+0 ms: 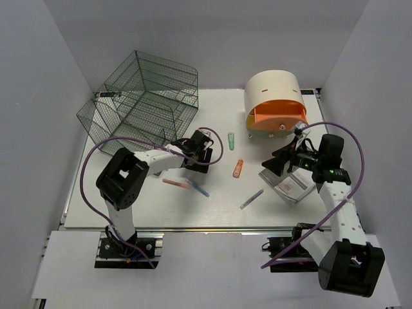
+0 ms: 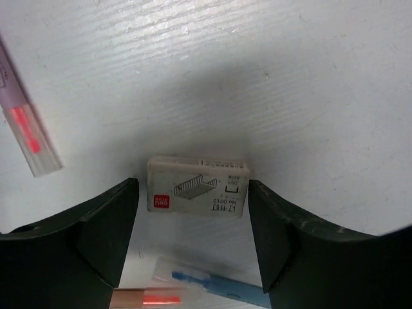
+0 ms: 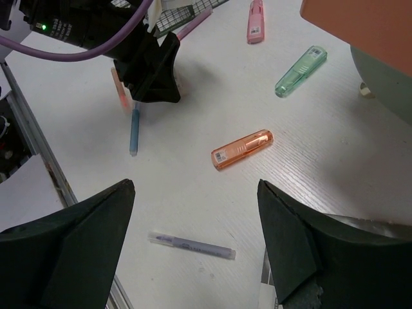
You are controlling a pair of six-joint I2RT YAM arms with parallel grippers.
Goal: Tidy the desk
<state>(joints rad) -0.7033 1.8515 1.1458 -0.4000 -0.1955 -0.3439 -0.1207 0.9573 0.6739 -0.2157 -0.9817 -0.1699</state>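
Spreading across the top view, the white worktop (image 1: 219,209) carries a wire cage (image 1: 145,96) at its far left corner and a drawer box (image 1: 273,96) at its far right. A metal rail runs along the near edge. The widest bare stretch lies near that rail, between the two arms.

The left gripper (image 2: 192,193) is released, its jaws standing either side of a small staple box (image 2: 199,177) that lies flat on the worktop. A gap shows at the left jaw; contact at the right jaw cannot be told. Only the left wrist view shows this box clearly.

The right gripper (image 3: 194,190) hangs with jaws wide and nothing between them. Its wrist view shows an orange highlighter (image 3: 243,149), a purple pen (image 3: 192,245) near the rail, a blue pen (image 3: 134,132) and a green highlighter (image 3: 300,71), all well apart.
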